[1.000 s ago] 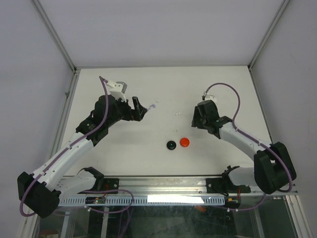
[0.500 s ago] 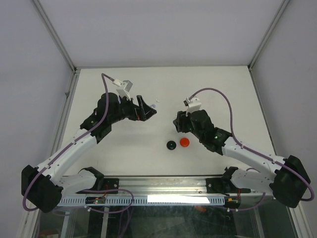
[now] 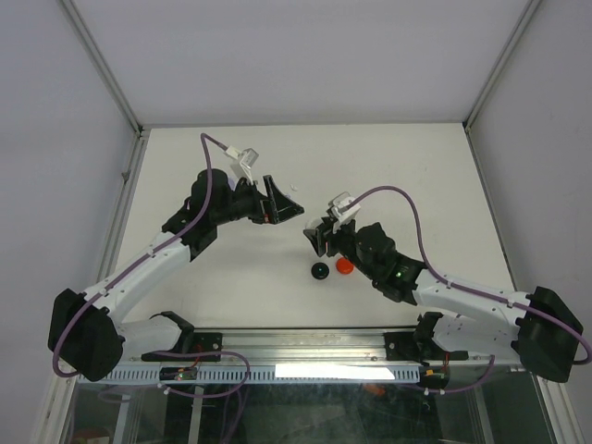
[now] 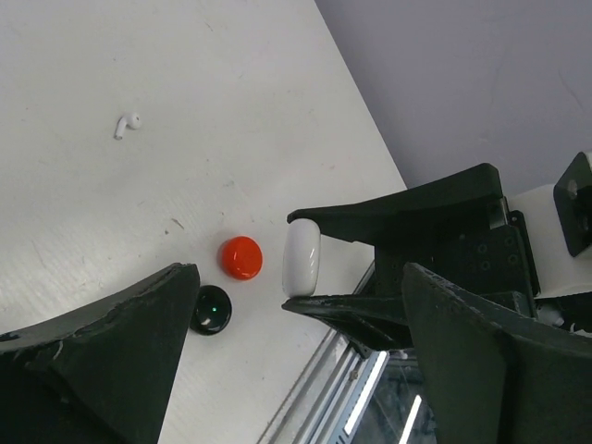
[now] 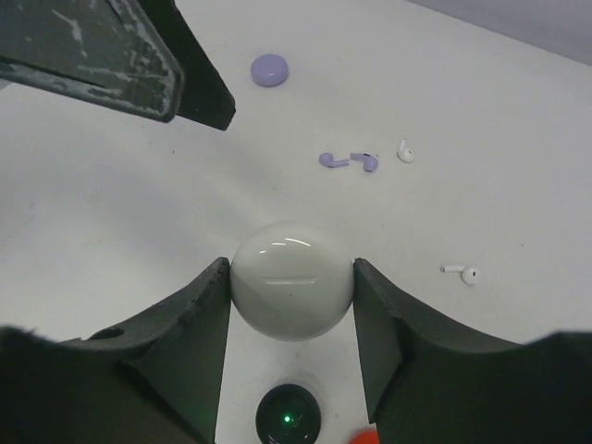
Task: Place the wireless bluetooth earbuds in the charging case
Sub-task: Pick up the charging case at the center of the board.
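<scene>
A round white charging case (image 5: 291, 280), lid closed, is clamped between the fingers of my right gripper (image 5: 291, 270) and held above the table. The left wrist view shows that case (image 4: 302, 259) edge-on. My left gripper (image 4: 301, 289) is open wide and empty, facing the case from a short distance; in the top view it (image 3: 282, 211) is just up-left of the right gripper (image 3: 314, 239). Two white earbuds (image 5: 461, 272) (image 5: 404, 151) and two lavender earbuds (image 5: 344, 161) lie loose on the table beyond the case.
A black round case (image 3: 320, 270) with a green light and a red one (image 3: 344, 265) sit on the table just below the grippers. A lavender case (image 5: 269, 69) lies farther back. The metal rail (image 3: 305, 347) runs along the near edge.
My right arm has swung left to the table's middle with the white case in its grip. The left gripper has moved right and turned to face it, still open.
</scene>
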`<move>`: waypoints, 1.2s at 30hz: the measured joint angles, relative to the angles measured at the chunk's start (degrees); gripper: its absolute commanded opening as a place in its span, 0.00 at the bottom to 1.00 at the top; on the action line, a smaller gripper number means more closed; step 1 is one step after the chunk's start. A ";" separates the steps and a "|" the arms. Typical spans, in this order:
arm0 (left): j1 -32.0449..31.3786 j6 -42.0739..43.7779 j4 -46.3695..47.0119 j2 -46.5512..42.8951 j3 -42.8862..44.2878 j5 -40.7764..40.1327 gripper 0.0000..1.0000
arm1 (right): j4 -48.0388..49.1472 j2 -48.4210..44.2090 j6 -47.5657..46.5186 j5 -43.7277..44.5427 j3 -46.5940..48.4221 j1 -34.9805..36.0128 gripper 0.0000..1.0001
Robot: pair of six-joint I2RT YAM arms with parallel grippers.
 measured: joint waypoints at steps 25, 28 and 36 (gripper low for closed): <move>-4.26 -3.34 6.67 4.83 -3.06 4.87 0.62 | 14.73 -1.42 -6.82 -6.84 -4.72 1.01 0.34; -4.63 -3.19 6.71 4.83 -3.06 4.85 0.47 | 14.78 -1.42 -6.97 -6.88 -4.72 1.03 0.35; -4.96 -1.27 7.39 4.63 -3.06 5.75 0.12 | 15.43 -1.55 -7.80 -7.78 -6.36 1.03 0.54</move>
